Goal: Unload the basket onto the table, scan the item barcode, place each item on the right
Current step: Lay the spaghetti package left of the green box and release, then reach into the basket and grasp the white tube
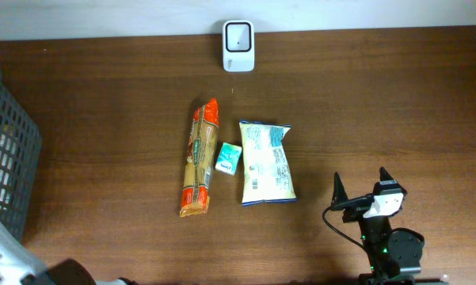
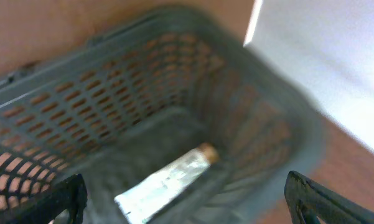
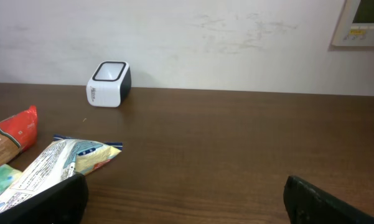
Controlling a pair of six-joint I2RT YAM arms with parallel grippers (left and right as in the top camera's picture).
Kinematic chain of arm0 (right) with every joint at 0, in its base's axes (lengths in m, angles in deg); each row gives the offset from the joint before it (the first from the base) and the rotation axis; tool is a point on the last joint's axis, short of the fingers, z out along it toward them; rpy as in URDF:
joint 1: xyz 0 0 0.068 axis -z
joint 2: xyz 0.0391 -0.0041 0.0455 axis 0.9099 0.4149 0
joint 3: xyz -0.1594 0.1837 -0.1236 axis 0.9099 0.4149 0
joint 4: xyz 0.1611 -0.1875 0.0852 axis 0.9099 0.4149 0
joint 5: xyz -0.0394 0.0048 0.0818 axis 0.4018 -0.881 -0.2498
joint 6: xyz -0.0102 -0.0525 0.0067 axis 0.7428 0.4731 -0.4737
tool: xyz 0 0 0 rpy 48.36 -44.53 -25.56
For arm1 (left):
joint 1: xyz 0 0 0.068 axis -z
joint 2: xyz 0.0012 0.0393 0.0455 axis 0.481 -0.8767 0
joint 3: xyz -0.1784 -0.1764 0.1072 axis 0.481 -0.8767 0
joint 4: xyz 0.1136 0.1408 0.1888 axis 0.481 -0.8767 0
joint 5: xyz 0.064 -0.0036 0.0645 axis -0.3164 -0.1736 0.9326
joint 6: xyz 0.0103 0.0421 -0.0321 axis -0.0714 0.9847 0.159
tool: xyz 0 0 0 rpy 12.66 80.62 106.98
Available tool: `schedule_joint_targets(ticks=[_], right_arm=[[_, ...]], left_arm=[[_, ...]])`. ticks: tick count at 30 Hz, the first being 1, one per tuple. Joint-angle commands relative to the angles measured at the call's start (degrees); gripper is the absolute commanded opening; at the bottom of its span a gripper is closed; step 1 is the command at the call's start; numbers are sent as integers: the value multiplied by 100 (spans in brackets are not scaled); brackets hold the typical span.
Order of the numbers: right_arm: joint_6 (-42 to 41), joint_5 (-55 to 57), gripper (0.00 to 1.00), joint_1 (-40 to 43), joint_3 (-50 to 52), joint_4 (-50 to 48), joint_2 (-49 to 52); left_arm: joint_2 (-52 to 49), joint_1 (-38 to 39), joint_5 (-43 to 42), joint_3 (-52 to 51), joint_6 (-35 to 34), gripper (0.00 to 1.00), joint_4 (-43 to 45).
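The right arm (image 1: 392, 249) sits at the lower right of the overhead frame, its right fingers (image 1: 338, 190) spread wide, holding nothing. The left arm (image 1: 4, 253) fills the lower left corner, its left fingers (image 2: 62, 199) also wide apart.

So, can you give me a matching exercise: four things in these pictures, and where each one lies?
Things:
1. scanner
2. teal box
3. silver tube
4. orange packet

Places:
A. inside the basket
B. at the far edge of the table
C. between the orange packet and the white bag
D. beside the teal box, on the basket's side

Pairs: 1-B, 2-C, 3-A, 4-D
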State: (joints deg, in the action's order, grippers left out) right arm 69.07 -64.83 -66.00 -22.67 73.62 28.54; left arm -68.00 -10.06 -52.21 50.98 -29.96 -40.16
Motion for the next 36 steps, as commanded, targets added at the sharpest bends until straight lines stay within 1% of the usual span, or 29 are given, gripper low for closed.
schedule_joint_targets(ticks=[1, 4, 7, 9, 15, 22, 24, 27, 36], right_arm=[[-11, -13, 99, -22, 42, 9, -37], [-11, -13, 99, -22, 42, 9, -37], [-13, -13, 99, -22, 42, 9, -37], [-11, -13, 99, -22, 42, 9, -37], [-13, -13, 99, -22, 42, 9, -37], [-13, -11, 99, -22, 42, 9, -37], [-11, -13, 99, -22, 42, 9, -37], [-11, -13, 99, -22, 42, 9, -37], [-11, -13, 99, -22, 42, 11, -37]], left_arm=[[-584, -413, 15, -44, 597, 99, 68], [-881, -802, -210, -44, 1228, 99, 186], [-1108, -1176, -1104, -44, 1926, 99, 308], [-1255, -1327, -1368, -46, 2155, 100, 297], [-1827, -1451, -1545, -66, 2623, 100, 133], [-2409, -1467, -1598, -76, 2736, 99, -42], [-2527, -1480, -1858, -79, 2975, 99, -66], [-2643, -1480, -2199, -81, 3156, 99, -68], [-3272, -1547, -2083, -83, 3233, 100, -109]])
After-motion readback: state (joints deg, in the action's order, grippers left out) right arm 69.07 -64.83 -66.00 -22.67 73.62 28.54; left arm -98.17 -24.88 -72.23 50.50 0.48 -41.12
